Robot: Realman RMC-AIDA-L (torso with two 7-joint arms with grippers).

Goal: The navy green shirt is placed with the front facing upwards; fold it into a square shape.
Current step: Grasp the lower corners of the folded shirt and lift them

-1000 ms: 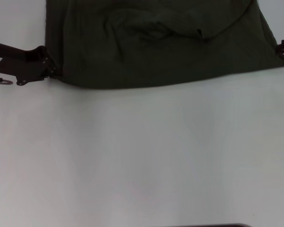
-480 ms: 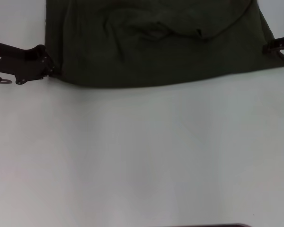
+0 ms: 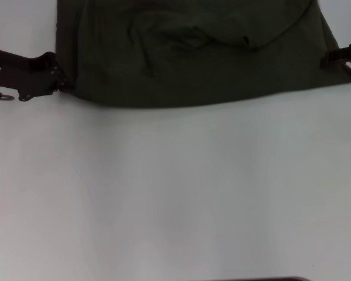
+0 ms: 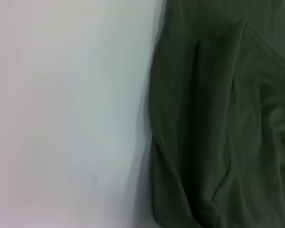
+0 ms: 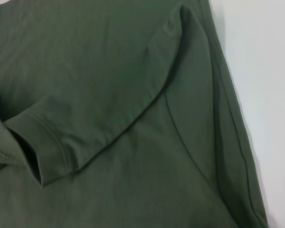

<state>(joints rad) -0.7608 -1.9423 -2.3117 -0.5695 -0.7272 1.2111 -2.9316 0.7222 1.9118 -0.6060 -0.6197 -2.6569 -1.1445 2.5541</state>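
Note:
The navy green shirt (image 3: 193, 58) lies spread across the far part of the white table (image 3: 175, 193), its near edge curving from left to right. A sleeve (image 5: 85, 118) lies folded in over the body, which is wrinkled near the middle. My left gripper (image 3: 61, 88) sits at the shirt's near left corner, touching the cloth. The left wrist view shows the shirt's side edge (image 4: 154, 142) against the table. My right gripper (image 3: 342, 63) hovers open at the shirt's right edge. No lettering or neck shows in these views.
Bare white tabletop stretches from the shirt's near edge toward me. A thin dark strip (image 3: 263, 279) shows at the very front edge of the head view.
The right gripper has moved left, in from the frame edge to the shirt's right edge. The left gripper has shifted slightly away from me at the shirt's corner.

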